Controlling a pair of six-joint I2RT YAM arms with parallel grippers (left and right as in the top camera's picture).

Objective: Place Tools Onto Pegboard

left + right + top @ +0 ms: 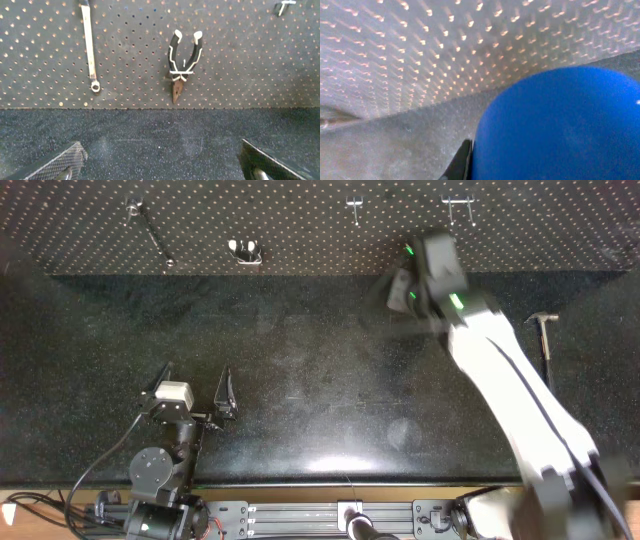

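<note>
A pegboard (300,225) stands along the far edge of the table. On it hang a silver wrench (152,235) (89,45) and black-and-white pliers (245,251) (182,60). My right gripper (402,288) is at the foot of the board, below two bare hooks (354,210). It is shut on a round blue tool (560,125) that looms close in the right wrist view, hiding all but one finger (461,162). A hammer (545,338) lies on the table at the far right. My left gripper (195,385) sits open and empty near the front left, facing the pliers.
The table is covered by a dark mat (300,380). One of the two bare hooks is fixed at the board's upper right. Cables (60,505) trail by the left arm's base at the front edge.
</note>
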